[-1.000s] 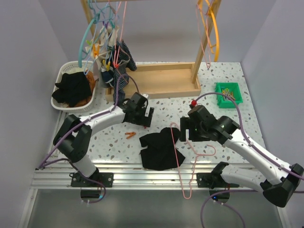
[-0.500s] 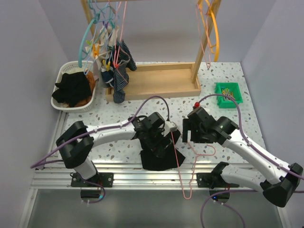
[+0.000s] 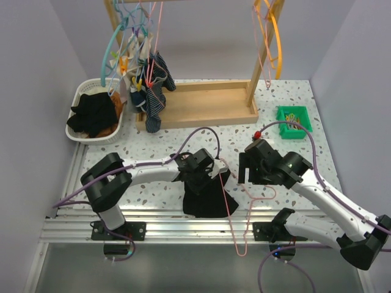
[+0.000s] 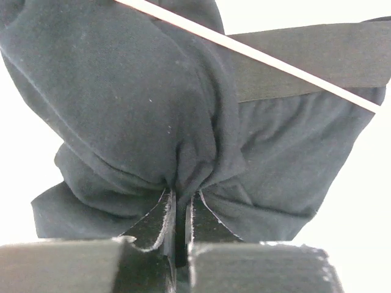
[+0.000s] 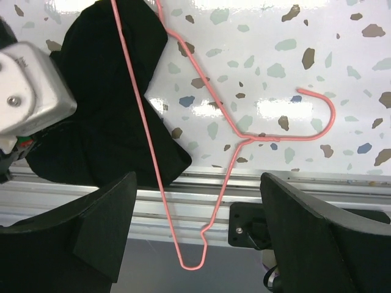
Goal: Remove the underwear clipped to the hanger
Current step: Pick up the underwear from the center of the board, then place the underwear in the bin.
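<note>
Overhead rear overview; both wrist views close on the underwear (image 4: 122, 110).

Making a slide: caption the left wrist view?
Left gripper pinching a fold of black underwear, pink hanger crossing above.

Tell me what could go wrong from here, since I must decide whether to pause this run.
1. The left gripper pinches only a thin fold of the underwear; a pull might slip it free.
2. The pink hanger lies across the cloth, and the open right gripper holds nothing, so the hanger may be dragged along.
3. The hanger's end overhangs the rail at the table's near edge; a tug could tip it off.
</note>
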Available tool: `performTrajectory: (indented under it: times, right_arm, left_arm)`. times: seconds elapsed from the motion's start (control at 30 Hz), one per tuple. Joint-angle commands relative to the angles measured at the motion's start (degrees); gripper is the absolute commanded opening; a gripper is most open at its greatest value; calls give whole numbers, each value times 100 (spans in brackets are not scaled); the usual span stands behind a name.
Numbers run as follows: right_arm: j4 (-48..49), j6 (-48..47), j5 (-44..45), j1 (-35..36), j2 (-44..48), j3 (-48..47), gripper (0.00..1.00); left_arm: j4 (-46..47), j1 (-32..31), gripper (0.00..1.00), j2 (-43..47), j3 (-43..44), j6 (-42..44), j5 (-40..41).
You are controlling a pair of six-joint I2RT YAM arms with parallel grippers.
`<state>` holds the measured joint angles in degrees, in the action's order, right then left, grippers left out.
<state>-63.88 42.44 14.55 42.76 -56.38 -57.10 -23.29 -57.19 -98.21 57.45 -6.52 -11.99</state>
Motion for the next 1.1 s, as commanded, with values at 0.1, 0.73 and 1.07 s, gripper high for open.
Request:
performTrajectory:
  times: [0.1,0.73,1.07]
  right_arm:
    - [-187,54,303,-75,180,-179,84]
    - [455,-569,-347,-523,-435,-302,82]
    - [903,-982,-795,-725,-716,-275,79]
  left_arm:
    - [-1018,-126,0,934,606,-419,126]
    - [-5212,444,0,3059,3501,-3986,2261]
    - [-5081,1464,0,3907,2789,-4964,3693]
